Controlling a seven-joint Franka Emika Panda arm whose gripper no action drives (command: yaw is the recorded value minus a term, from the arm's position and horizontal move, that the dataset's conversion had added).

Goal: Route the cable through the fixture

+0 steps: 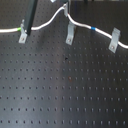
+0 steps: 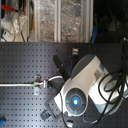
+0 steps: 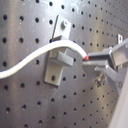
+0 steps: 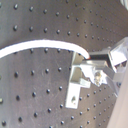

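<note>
Black perforated table (image 1: 65, 95) carries three grey fixture brackets (image 1: 70, 34). White cable (image 1: 50, 21) – green band (image 1: 20, 29) at one bracket, blue band (image 1: 93, 29) between the other two – drapes across them. Fingers (image 3: 92, 59) grip the cable's red band by a bracket in both wrist views. Second exterior view – arm body (image 2: 82, 85) blocks most.

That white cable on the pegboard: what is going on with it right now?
A Panda arm is routing the white cable across a black pegboard fitted with small metal clips. In the first wrist view, the gripper pinches the cable right beside one clip. In the first exterior view, the cable runs past all three clips.
</note>
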